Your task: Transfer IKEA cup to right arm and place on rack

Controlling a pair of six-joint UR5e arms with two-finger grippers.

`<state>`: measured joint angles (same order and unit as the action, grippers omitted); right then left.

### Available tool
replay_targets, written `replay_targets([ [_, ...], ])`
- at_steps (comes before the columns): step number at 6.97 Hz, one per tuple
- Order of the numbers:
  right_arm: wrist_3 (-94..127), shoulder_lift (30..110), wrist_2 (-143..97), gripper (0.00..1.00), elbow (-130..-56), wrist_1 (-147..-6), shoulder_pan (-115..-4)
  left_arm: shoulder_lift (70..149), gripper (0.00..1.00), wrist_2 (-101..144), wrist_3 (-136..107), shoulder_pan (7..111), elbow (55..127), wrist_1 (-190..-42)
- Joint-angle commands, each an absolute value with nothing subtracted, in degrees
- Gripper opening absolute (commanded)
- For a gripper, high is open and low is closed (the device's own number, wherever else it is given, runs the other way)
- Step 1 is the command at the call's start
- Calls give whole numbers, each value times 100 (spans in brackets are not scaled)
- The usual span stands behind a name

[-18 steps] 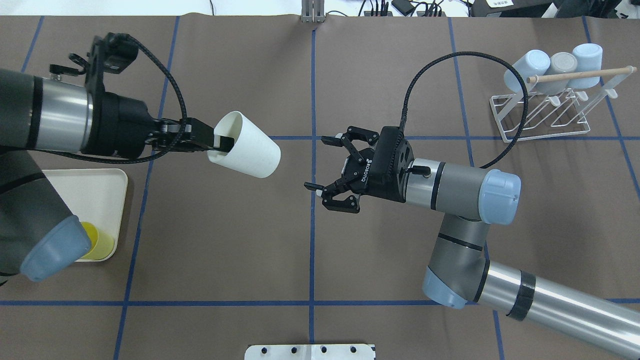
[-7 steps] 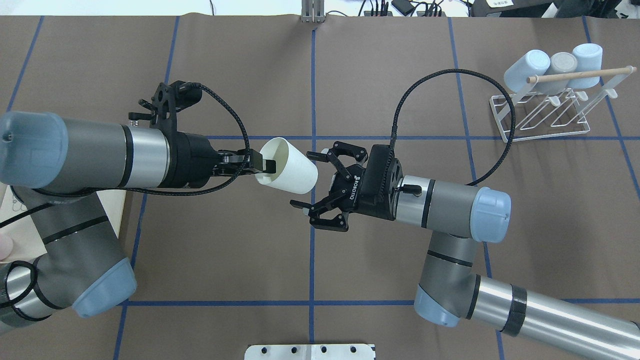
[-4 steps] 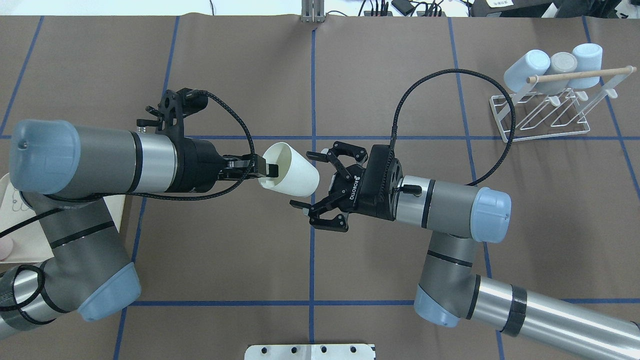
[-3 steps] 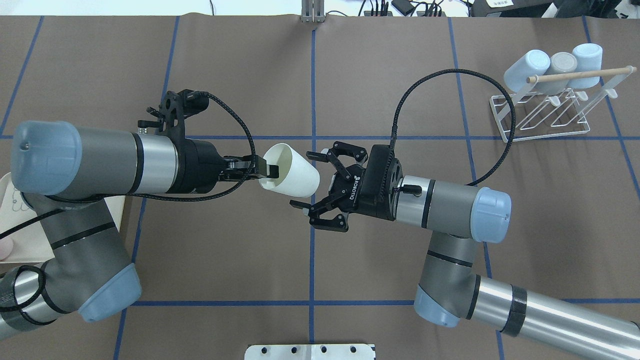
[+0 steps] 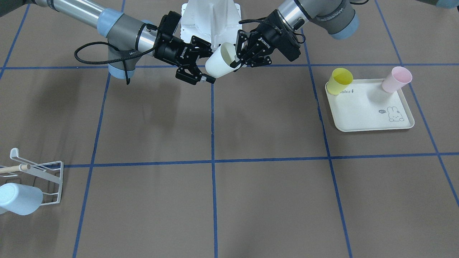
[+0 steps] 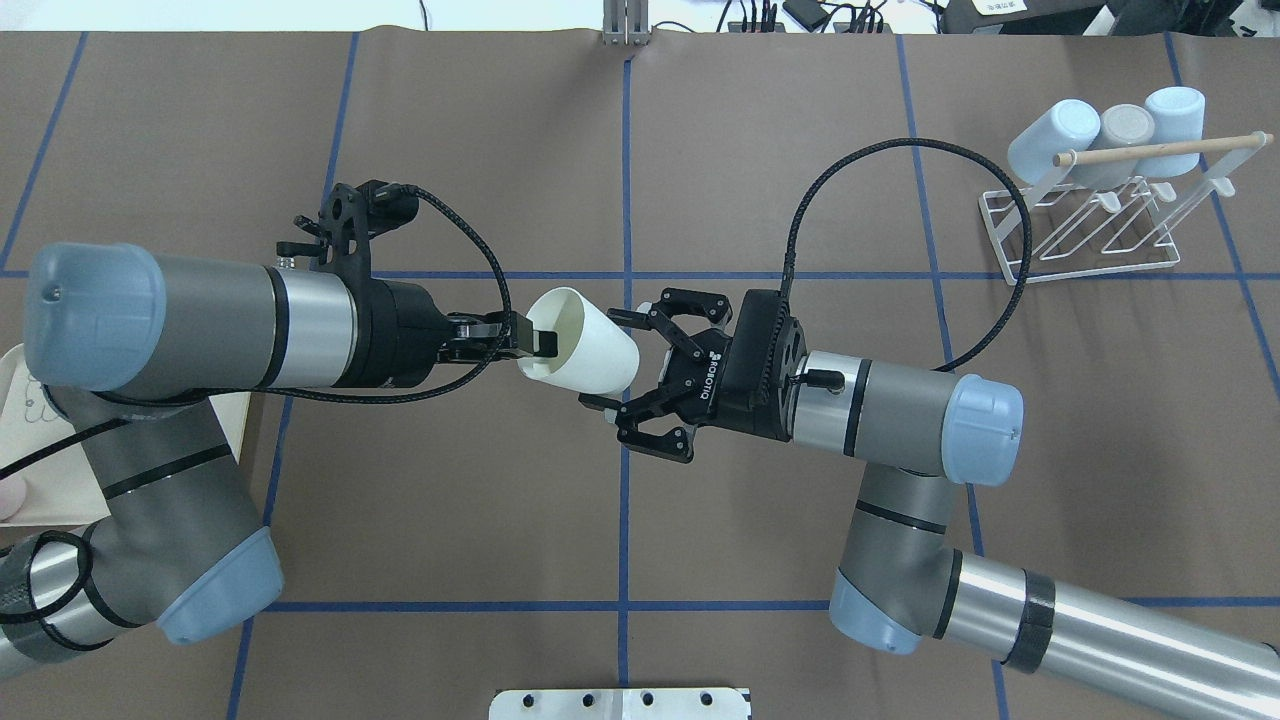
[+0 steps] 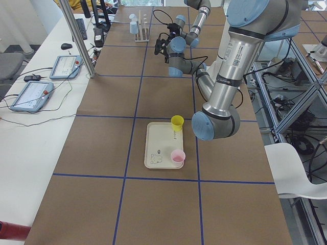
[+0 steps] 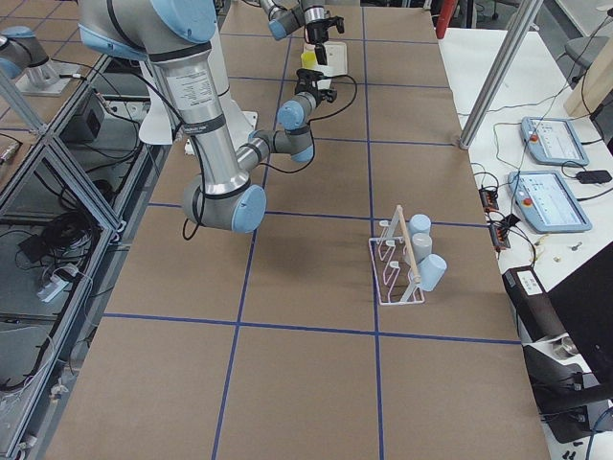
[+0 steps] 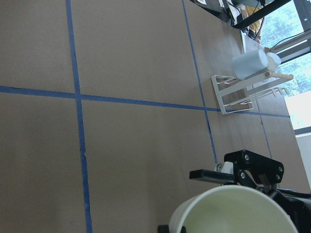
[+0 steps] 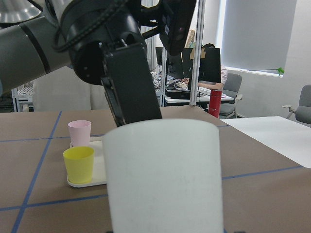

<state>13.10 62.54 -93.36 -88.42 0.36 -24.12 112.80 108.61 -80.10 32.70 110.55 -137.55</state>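
Note:
A white cup [image 6: 590,348] hangs tilted above the table's middle, mouth toward the left arm. My left gripper [image 6: 535,342] is shut on its rim, one finger inside. My right gripper [image 6: 607,358] is open, its fingers on either side of the cup's base; I cannot tell if they touch. The front view shows the same: cup [image 5: 219,64], left gripper [image 5: 237,59], right gripper [image 5: 209,63]. The cup [image 10: 165,174] fills the lower middle of the right wrist view. The white wire rack [image 6: 1000,215] with a wooden dowel [image 6: 1150,152] stands at the far right.
Three upturned cups [image 6: 1040,135], two light blue and one grey, sit on the rack. A cream rabbit tray [image 5: 373,107] on my left side holds a yellow cup [image 5: 340,80] and a pink cup [image 5: 396,79]. Blue tape lines cross the brown table.
My left arm carried the cup from the left to the table's middle. My right gripper has since edged left, so its open fingers now flank the cup's base.

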Motion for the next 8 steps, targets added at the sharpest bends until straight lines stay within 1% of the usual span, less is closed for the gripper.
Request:
replay_targets([
  [1, 1310, 6258, -9334, 70, -8842, 35, -2417, 11285, 0, 10863, -8007, 3270, 11039, -13755],
  [4, 1310, 6249, -9334, 70, -8850, 35, -2417, 11294, 0, 10863, -8007, 3270, 11013, -13755],
  [5, 1310, 6258, -9334, 54, -8859, 35, -2434, 11294, 0, 10863, -7998, 3270, 11021, -13764],
  [6, 1310, 6267, -9334, 37, -8851, 35, -2443, 11320, 22, 10872, -7963, 3270, 11021, -13764],
  [7, 1310, 6275, -9325, 33, -8851, 35, -2452, 11338, 89, 10863, -7945, 3270, 11030, -13764],
  [8, 1310, 6275, -9334, 32, -8859, 35, -2452, 11347, 100, 10863, -7954, 3278, 11056, -13755],
])
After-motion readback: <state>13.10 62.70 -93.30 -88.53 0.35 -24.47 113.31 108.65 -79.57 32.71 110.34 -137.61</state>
